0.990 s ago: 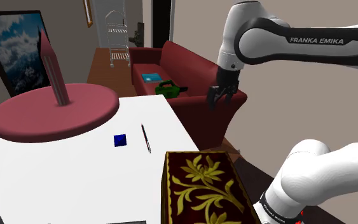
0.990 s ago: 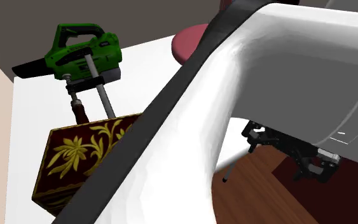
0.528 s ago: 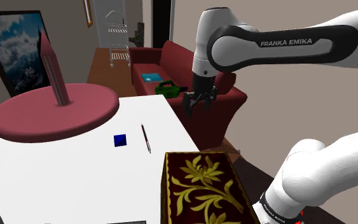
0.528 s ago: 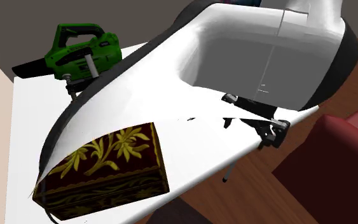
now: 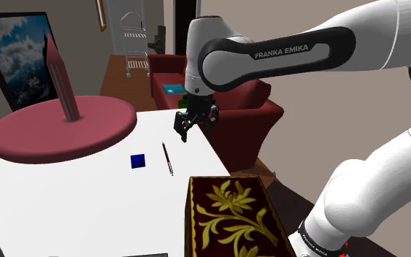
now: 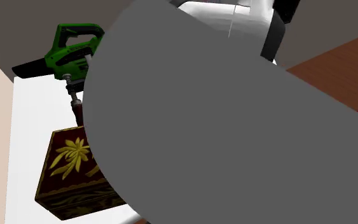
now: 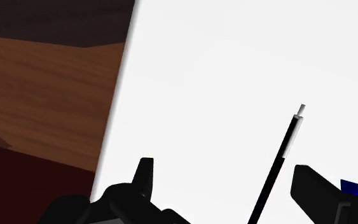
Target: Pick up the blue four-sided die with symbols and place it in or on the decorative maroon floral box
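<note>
Hovering end effector [image 5: 196,128] spread wide, empty | blue die [image 5: 138,161] apart on table, beyond pen [image 5: 168,158]

Bare white table [image 5: 87,197] lies open around the blue die [image 5: 138,161], except where a slim dark pen [image 5: 168,158] lies near it, toward the spread-fingered gripper [image 5: 190,130]. The maroon floral box [image 5: 229,215] and the maroon disc [image 5: 61,128] with its slanted fin stand well apart.
</note>
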### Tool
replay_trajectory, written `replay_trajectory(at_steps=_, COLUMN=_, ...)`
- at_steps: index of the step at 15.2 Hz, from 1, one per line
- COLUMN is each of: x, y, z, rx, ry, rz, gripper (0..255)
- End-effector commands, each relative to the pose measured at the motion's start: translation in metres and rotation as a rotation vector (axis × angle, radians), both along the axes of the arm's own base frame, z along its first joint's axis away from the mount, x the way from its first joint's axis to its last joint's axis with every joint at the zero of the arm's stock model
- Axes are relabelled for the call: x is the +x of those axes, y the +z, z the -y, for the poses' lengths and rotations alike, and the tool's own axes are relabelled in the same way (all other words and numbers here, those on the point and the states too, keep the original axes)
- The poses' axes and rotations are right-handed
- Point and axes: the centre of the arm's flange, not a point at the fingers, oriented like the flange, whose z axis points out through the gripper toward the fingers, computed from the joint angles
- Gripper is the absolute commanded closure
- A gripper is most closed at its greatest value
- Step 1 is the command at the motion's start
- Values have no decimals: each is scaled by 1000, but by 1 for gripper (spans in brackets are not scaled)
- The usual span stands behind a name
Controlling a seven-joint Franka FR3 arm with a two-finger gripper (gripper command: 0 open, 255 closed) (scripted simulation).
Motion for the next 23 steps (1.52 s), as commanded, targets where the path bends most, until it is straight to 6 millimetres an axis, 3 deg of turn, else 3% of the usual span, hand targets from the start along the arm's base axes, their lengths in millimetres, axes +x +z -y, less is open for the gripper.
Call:
replay_trajectory(at_steps=1, x=13, y=-5, z=-20, rx=8, ry=-11, rz=-1, gripper=0)
replay_trajectory(at_steps=14, x=108, y=-35, z=-150, rx=47, ry=-70, rz=-4, gripper=0)
replay_trajectory(at_steps=23, x=109, y=-75, z=-152, rx=47, ry=-70, rz=-4, gripper=0)
